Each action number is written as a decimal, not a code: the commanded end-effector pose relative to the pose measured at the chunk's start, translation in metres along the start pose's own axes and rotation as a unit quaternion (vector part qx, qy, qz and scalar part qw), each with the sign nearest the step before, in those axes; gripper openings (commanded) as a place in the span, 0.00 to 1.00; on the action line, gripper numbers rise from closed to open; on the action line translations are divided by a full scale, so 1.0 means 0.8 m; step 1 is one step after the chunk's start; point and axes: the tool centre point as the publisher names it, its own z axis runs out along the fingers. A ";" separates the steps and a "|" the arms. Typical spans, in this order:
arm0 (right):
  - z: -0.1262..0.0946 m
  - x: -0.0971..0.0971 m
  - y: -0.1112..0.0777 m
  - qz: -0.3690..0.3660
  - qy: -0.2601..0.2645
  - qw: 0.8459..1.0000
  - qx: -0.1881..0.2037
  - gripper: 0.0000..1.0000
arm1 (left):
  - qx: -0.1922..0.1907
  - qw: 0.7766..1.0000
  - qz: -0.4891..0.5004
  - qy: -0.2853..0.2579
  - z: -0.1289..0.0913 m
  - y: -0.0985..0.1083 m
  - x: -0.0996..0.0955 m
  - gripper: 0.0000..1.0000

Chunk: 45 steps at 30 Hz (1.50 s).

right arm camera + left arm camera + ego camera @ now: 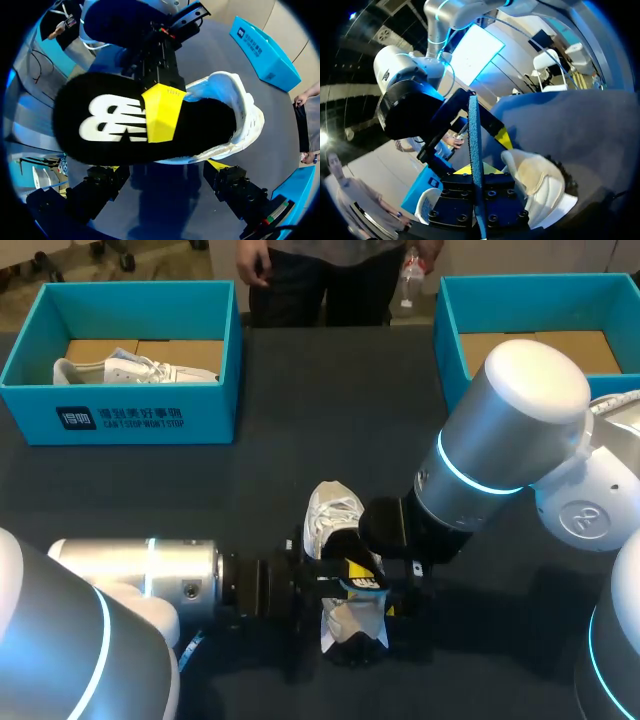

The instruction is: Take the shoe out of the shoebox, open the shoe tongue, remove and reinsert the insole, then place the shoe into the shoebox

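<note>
A white shoe [335, 512] lies on the dark table, toe pointing away from me. Its black insole [125, 125], with a white logo, sticks out of the heel opening and is partly still inside the shoe [235, 107]. My left gripper [358, 580] is shut on the insole, one yellow fingertip [160, 112] pressed flat on its top. In the left wrist view the insole [472, 145] shows edge-on between the fingers of the left gripper [476, 172], with the shoe [535, 175] beside it. My right gripper [165, 167] hovers beside the insole, fingers wide open and touching nothing.
A blue shoebox [120, 415] at the back left holds another white shoe [135, 368]. A second blue shoebox [450, 340] stands at the back right, partly hidden by my right arm [510, 440]. Both arms crowd the table's near middle.
</note>
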 end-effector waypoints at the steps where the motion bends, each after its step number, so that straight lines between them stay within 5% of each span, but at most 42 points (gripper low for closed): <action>1: 0.002 0.001 0.001 0.000 -0.001 1.000 0.001 1.00 | 0.002 0.999 0.031 -0.010 0.010 0.023 0.007 0.00; 14: 0.002 0.001 0.001 0.000 -0.001 1.000 0.001 1.00 | -0.028 0.999 0.041 -0.015 0.011 0.043 0.000 0.00; 16: 0.002 0.001 0.001 0.000 -0.001 1.000 0.001 1.00 | -0.029 0.999 0.022 -0.016 0.007 0.038 -0.002 0.30; 21: 0.002 0.001 0.001 0.000 -0.001 1.000 0.001 1.00 | -0.023 1.000 0.003 -0.014 -0.003 0.023 -0.007 0.33; 31: 0.002 0.001 0.001 0.000 -0.001 1.000 0.001 1.00 | -0.014 1.000 -0.009 0.004 -0.004 0.003 -0.001 0.20; 34: 0.002 0.001 0.001 0.000 -0.001 1.000 0.001 1.00 | -0.015 1.000 -0.008 0.010 0.000 0.004 0.002 0.00; 45: 0.002 0.001 0.001 0.000 -0.001 1.000 0.001 1.00 | -0.050 0.998 0.039 0.002 0.022 0.052 0.002 0.00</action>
